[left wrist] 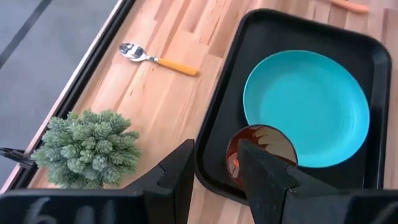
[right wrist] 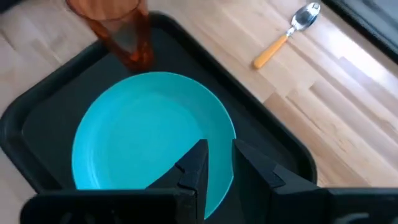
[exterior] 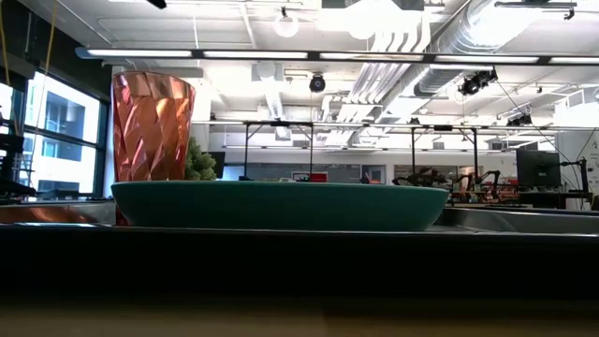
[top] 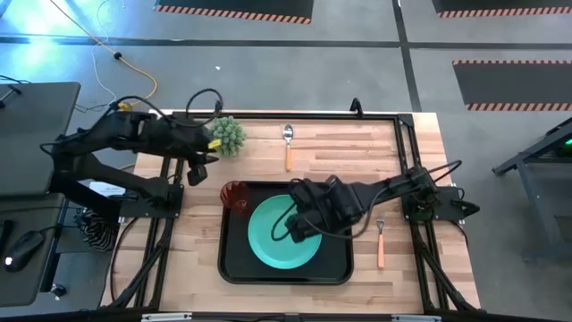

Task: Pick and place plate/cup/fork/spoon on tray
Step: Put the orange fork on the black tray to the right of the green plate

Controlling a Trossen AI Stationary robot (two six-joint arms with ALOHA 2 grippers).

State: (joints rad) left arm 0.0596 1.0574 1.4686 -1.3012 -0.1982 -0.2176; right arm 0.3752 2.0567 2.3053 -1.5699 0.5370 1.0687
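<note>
The black tray [top: 234,259] lies at the table's middle, near the front edge. The teal plate [top: 279,240] lies flat on it, and the red-orange cup [top: 235,195] stands upright in its far left corner. The spoon [top: 288,143] lies on the wood beyond the tray. The fork [top: 381,241] lies on the wood to the tray's right. My right gripper [right wrist: 219,152] hangs above the plate's [right wrist: 143,130] right part, its fingers narrowly open with nothing between them. My left gripper [left wrist: 214,149] is open and empty, raised over the table's left edge, left of the cup [left wrist: 261,146].
A spiky green plant [top: 228,134] stands at the table's far left, close to my left gripper. A black frame rail [top: 313,116] runs along the far edge. Bare wood shows between the tray and the spoon [left wrist: 155,59].
</note>
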